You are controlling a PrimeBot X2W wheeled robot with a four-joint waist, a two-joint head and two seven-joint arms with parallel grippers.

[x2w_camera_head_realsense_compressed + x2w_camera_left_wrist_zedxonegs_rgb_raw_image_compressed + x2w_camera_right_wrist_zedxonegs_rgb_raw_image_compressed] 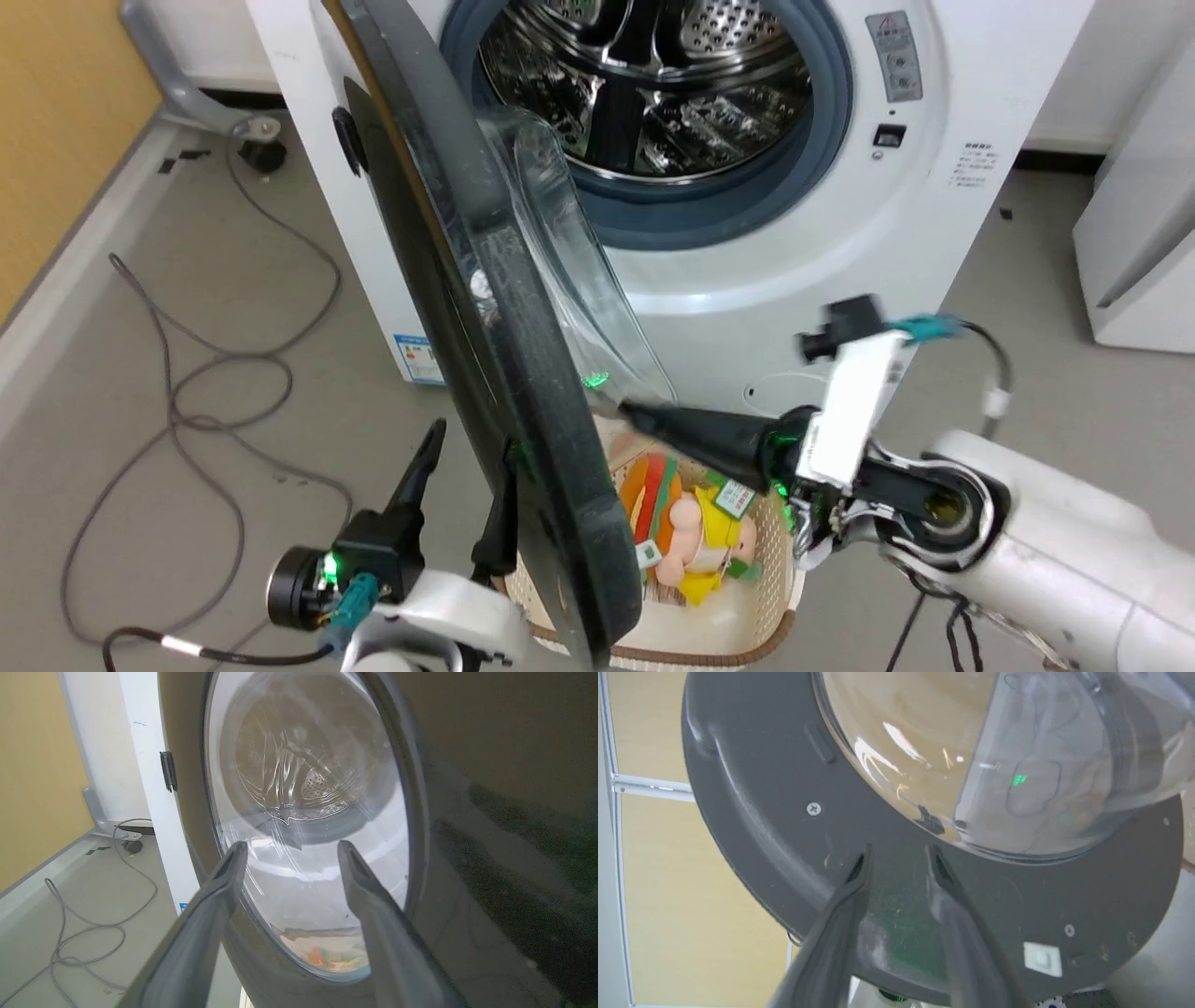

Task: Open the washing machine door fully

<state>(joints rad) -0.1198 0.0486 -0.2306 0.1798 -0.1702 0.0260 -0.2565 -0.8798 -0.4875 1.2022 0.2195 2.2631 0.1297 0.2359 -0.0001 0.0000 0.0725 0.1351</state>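
The white washing machine (943, 233) stands ahead with its steel drum (653, 84) exposed. The washing machine door (523, 373) is swung out and seen almost edge-on, its clear glass bowl (569, 243) facing the machine. My right gripper (627, 409) points at the door's dark inner face (761, 826), just below the glass bowl (971, 765); its fingers (859, 872) are slightly apart with nothing between them. My left gripper (467, 457) is open on the door's outer side, its fingers (224, 877) facing the glass (303, 788) inside the glossy rim (490, 812).
A woven basket (747, 644) holding a plush toy (700, 546) sits on the floor under the door and my right arm. Grey cables (187, 373) lie on the floor at left. A white appliance (1139, 233) stands at right, and a yellow wall (65, 112) is at far left.
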